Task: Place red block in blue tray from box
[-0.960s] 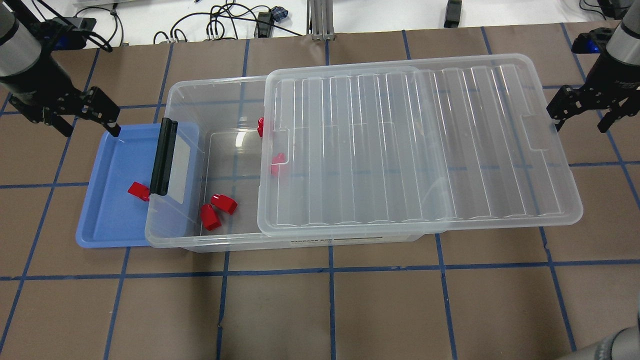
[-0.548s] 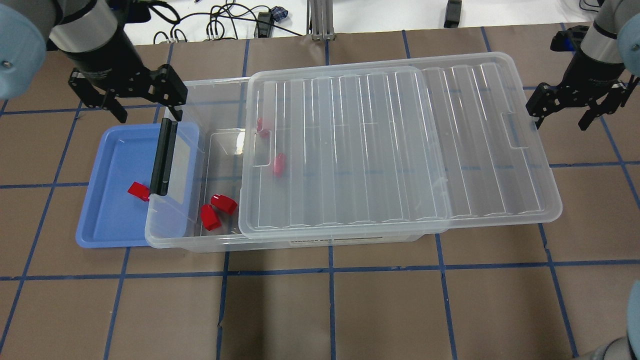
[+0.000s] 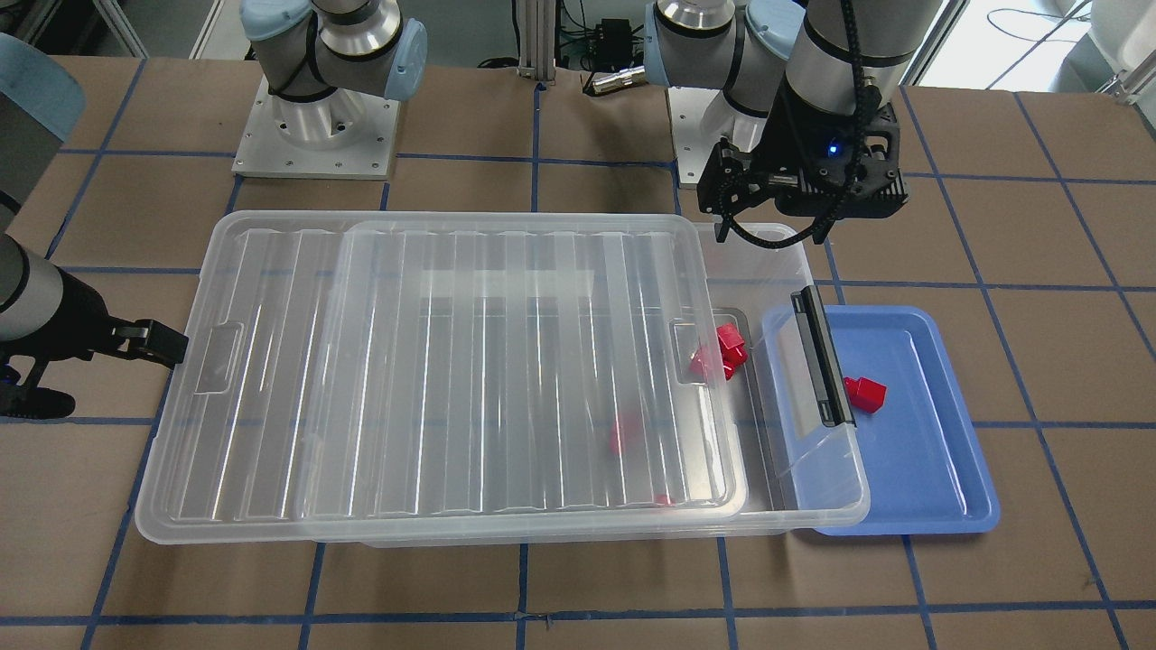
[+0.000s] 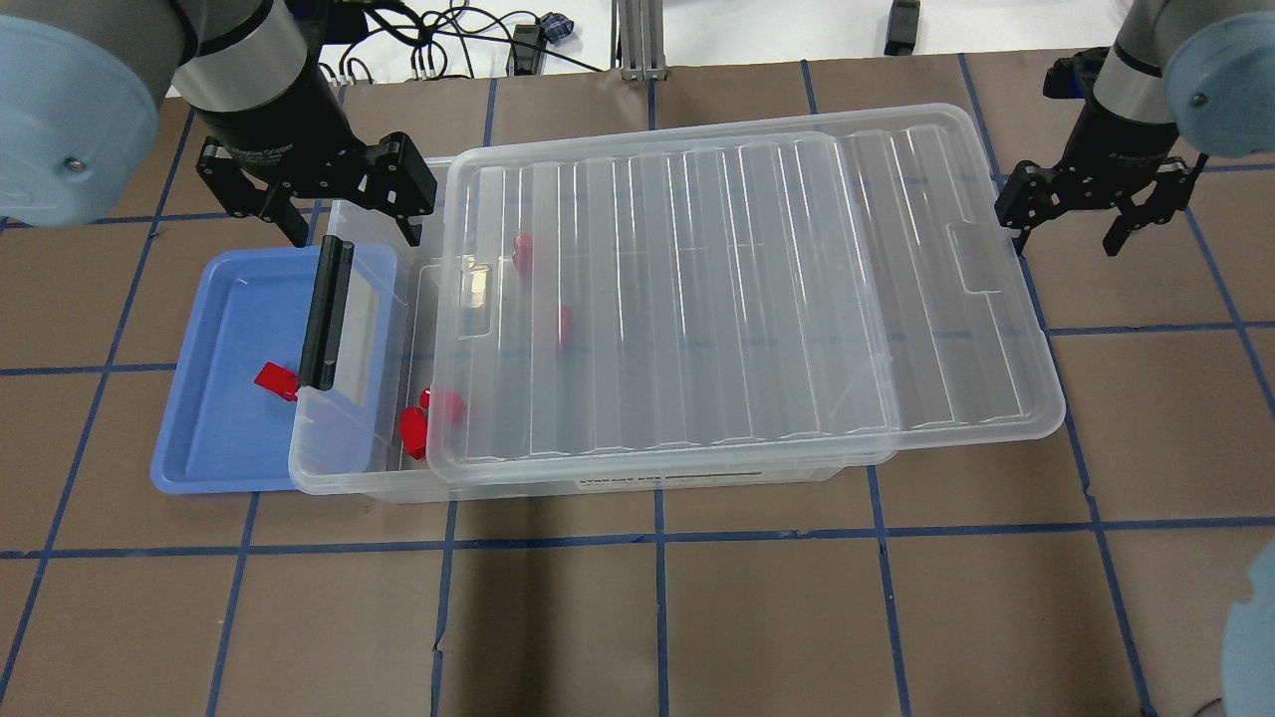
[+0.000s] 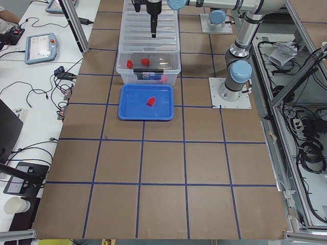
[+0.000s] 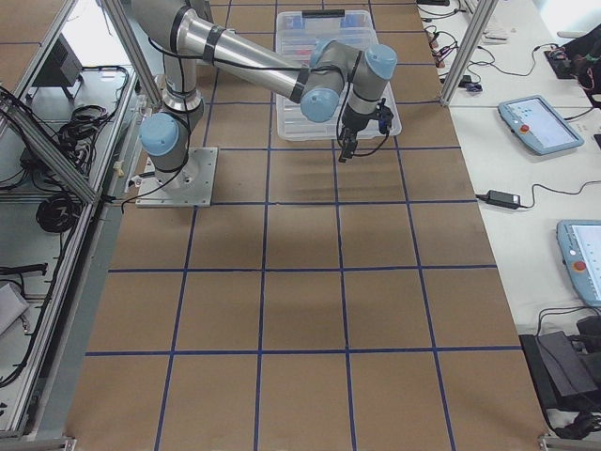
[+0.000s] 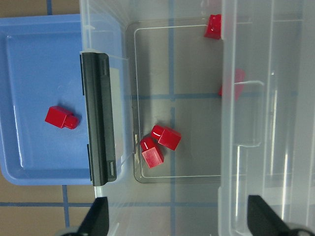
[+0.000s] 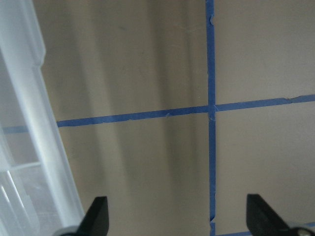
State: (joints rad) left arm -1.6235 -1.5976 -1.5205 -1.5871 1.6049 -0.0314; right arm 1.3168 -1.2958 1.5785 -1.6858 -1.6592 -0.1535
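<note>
One red block [image 4: 274, 379] lies in the blue tray [image 4: 214, 428], also seen from the front [image 3: 865, 393] and in the left wrist view [image 7: 60, 117]. Several more red blocks [image 7: 166, 136] lie in the clear box [image 4: 349, 480]. Its ribbed lid [image 4: 717, 289] rests askew on top and covers most of the opening. My left gripper [image 4: 351, 231] is open and empty above the box's back left corner, beside the tray. My right gripper [image 4: 1064, 237] is open and empty at the lid's right edge [image 8: 44, 147].
The box's black latch handle [image 4: 327, 312] and clear flap hang over the tray's right side. Cables and a metal post [image 4: 637, 40] lie beyond the table's far edge. Brown table surface with blue tape lines [image 4: 657, 617] spreads in front of the box.
The lid has slid left over the box and now covers more of the opening and its blocks. My right gripper moved left with it. My left gripper moved right, from the tray to the box's corner.
</note>
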